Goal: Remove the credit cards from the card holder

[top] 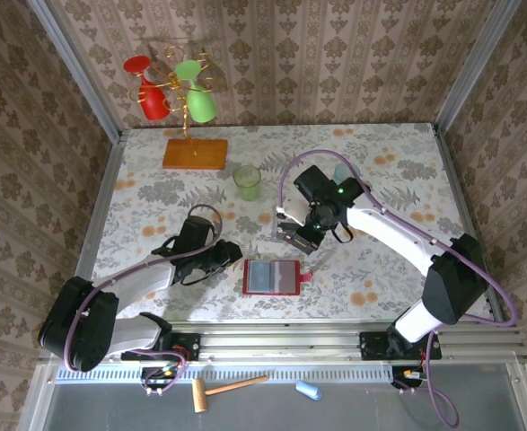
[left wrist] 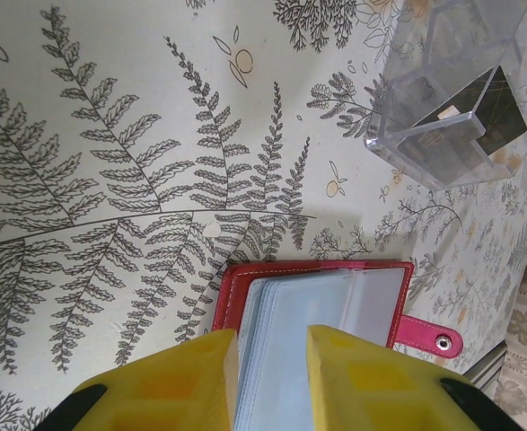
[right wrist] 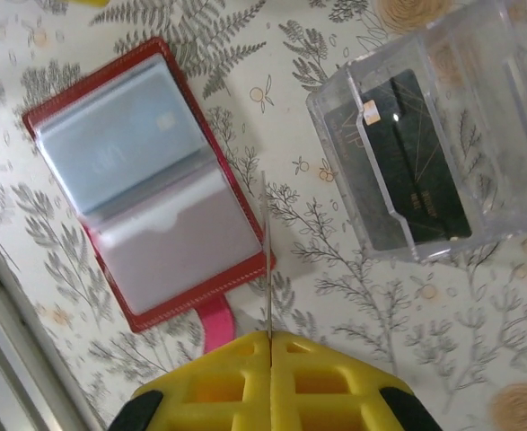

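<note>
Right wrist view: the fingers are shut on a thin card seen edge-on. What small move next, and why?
Probably carry the right gripper sideways toward the clear box, bringing the held card over it. The jaws are shut on that card, it is clear of the card holder, and a dark card already lies in the box, so that looks like the drop spot.

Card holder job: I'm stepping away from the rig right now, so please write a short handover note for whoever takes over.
Left gripper: jaws apart over the near edge of the card holder; contact unclear.
Right gripper: shut on a thin card, seen edge-on, between the holder and the clear box.
Done: the holder lies open; one dark card sits in the clear box.
Left: put down the held card, then pull the bluish card from the upper pocket. Any further cards behind it cannot be told.
</note>
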Robot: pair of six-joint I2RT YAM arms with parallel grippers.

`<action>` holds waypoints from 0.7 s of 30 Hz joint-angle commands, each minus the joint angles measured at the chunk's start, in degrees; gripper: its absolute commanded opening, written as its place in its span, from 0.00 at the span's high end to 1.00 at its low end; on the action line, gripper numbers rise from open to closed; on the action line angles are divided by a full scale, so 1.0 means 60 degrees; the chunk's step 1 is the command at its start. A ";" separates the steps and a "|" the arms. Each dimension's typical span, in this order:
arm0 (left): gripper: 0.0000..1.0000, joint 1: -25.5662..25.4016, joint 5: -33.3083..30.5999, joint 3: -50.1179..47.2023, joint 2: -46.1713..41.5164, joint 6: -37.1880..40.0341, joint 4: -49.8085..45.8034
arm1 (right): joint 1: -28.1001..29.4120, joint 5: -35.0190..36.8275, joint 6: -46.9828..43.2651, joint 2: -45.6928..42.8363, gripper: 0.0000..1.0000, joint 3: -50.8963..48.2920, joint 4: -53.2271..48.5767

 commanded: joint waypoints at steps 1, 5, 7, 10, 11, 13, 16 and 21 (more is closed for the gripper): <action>0.73 0.0041 0.0108 0.0283 0.0068 0.0206 -0.0142 | -0.0078 0.0373 -0.2193 0.0651 1.00 0.0822 -0.1127; 0.72 0.0041 0.0078 0.0307 0.0031 0.0210 -0.0307 | -0.0255 0.0578 -0.2885 0.1578 1.00 0.2043 -0.1913; 0.72 0.0041 0.0033 0.0303 0.0009 0.0180 -0.0325 | -0.0345 0.0583 -0.3162 0.2034 1.00 0.2640 -0.2236; 0.72 0.0041 0.0034 0.0342 0.0009 0.0171 -0.0315 | -0.0468 0.0532 -0.3528 0.2610 1.00 0.3414 -0.2604; 0.71 0.0041 0.0041 0.0383 -0.0011 0.0178 -0.0339 | -0.0517 0.0525 -0.3642 0.2803 1.00 0.3682 -0.2709; 0.71 0.0055 0.0022 0.0444 -0.0014 0.0194 -0.0339 | -0.0585 0.0475 -0.3830 0.3158 1.00 0.4161 -0.2938; 0.70 0.0084 -0.0026 0.0530 -0.0020 0.0208 -0.0390 | -0.0694 0.0383 -0.4042 0.3664 1.00 0.4885 -0.3278; 0.69 0.0157 -0.0056 0.0589 -0.0049 0.0216 -0.0320 | -0.0825 0.0220 -0.4227 0.4433 1.00 0.5728 -0.3630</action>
